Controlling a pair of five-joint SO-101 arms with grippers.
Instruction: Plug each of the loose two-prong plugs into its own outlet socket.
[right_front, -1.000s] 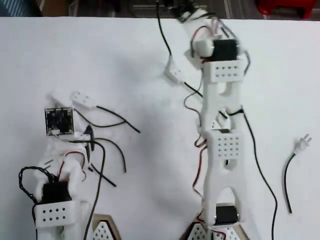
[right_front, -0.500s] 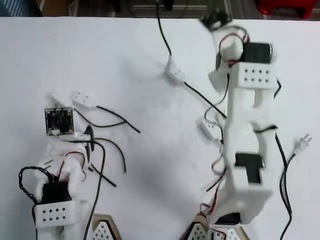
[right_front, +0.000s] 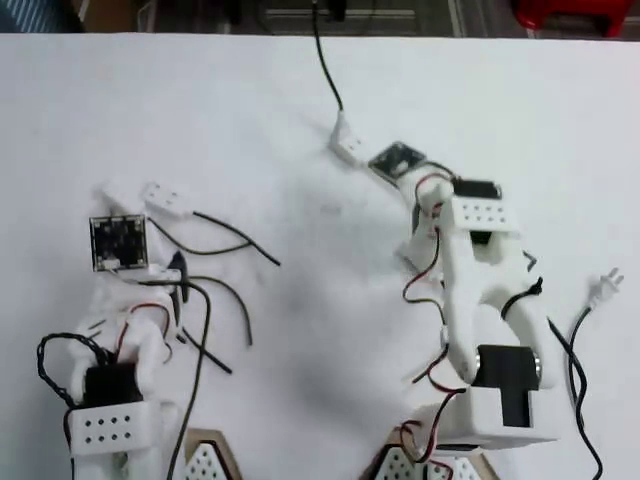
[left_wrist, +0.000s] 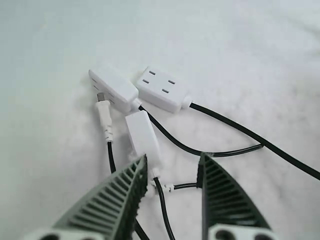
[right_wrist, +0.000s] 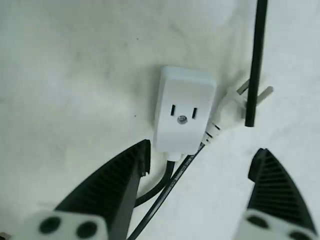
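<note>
- The left fingers (left_wrist: 125, 195), green and toothed, stand apart with nothing gripped, low over a cluster of white outlets on the tabletop (left_wrist: 240, 45).
- In that cluster, a wide outlet (left_wrist: 162, 90) lies face up with its slots open to view.
- Just beside it, a second outlet (left_wrist: 114, 86) has a small white plug (left_wrist: 104, 114) end-on against it. Whether the prongs are seated cannot be told.
- A third white block (left_wrist: 142, 135) lies just ahead of the left fingers' tips, with black cords around it.
- The right fingers (right_wrist: 117, 185), black, are spread wide and hold nothing, above a single outlet (right_wrist: 182, 112) whose socket faces up, unfilled.
- A two-prong plug (right_wrist: 227, 107) lies against that outlet's side with its prongs bare, under a black cord (right_wrist: 257, 60).
- Another loose plug (right_front: 608, 285) lies well apart, near the tabletop's right edge.
</note>
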